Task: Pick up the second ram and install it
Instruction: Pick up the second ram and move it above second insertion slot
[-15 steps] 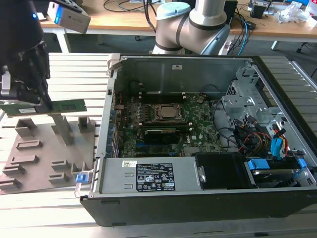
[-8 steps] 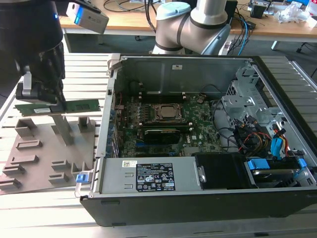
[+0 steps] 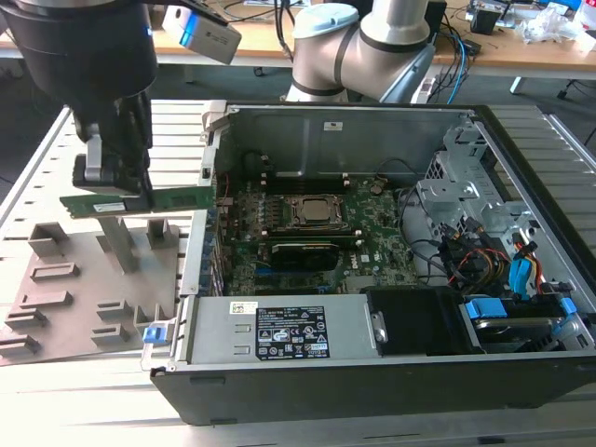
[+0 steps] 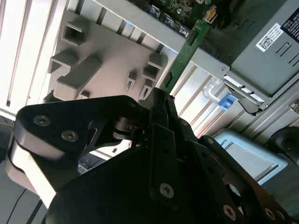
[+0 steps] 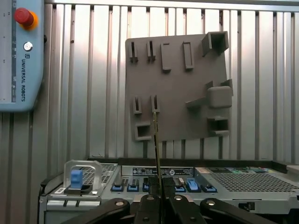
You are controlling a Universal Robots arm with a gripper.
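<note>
Jaws closed on the second ram (image 3: 177,198), gripping the thin green stick near its middle. We see it held level in the air on the exterior view's left, above the grey holder tray (image 3: 84,307) and clear of it. The tray lies on the slatted metal table (image 3: 74,400). Just beside one end of the stick stands the open computer case (image 3: 372,396), with the green motherboard (image 3: 372,233) lying flat inside. Farther off, behind the case, rises the arm's grey base (image 3: 372,37).
</note>
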